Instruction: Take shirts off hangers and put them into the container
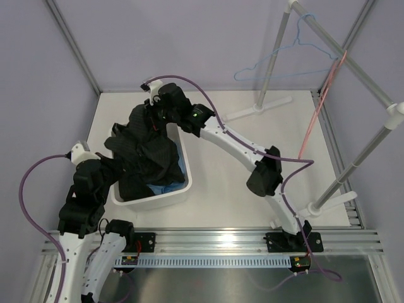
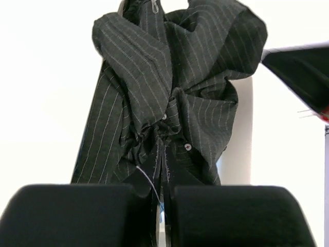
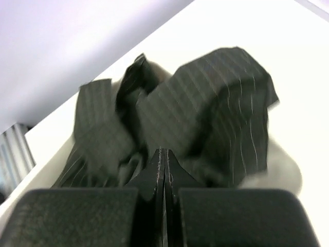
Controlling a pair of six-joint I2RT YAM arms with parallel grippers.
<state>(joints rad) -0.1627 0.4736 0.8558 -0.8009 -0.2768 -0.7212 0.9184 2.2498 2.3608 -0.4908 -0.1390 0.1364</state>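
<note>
Left end effector: clenched, a fold of the black pinstriped fabric shirt nipped between the fingertips. The shirt bunches just ahead of it.

Right end effector: fingers pressed together and buried in the same shirt. This view is blurred, but it reads as a pinch on the cloth.

The shirt hangs heaped between the two end effectors, over the white rectangular plastic basket below them. Plain light blue fabric shirt lies in the basket beneath it.

Light blue wire hanger and pink wire hanger are on the grey metal rack, well away from the right end effector.

Grey rack poles, white tabletop, lilac walls, metal rail
</note>
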